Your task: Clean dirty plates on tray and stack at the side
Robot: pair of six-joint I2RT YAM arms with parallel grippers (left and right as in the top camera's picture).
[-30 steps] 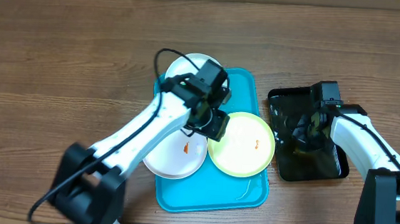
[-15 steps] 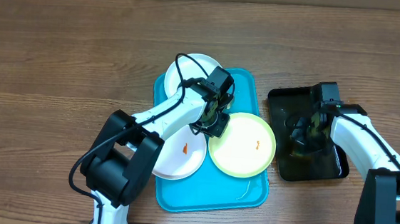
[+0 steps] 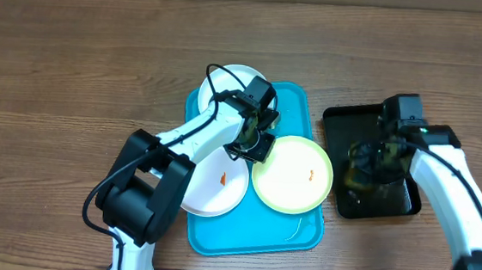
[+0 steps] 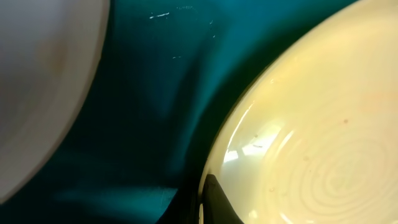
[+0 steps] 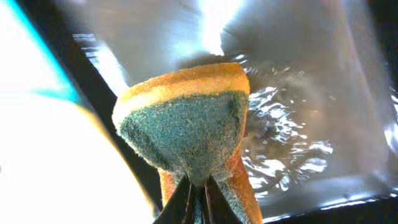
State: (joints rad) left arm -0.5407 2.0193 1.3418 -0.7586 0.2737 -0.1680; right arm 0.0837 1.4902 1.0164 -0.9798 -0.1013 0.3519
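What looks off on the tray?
No plate sits fully inside the tray: upper white plate overhangs its far rim, lower white plate its left, yellow-green plate its right. The last two carry orange smears.

Matt, grained wood for the table (image 3: 74, 70); smooth, glossy turquoise plastic for the tray (image 3: 251, 231). Glossy glaze with faint concentric rings on the yellow-green plate (image 4: 323, 143). Rough green fibre over orange foam on the sponge (image 5: 186, 124); wet sheen on the black tray (image 5: 298, 81).
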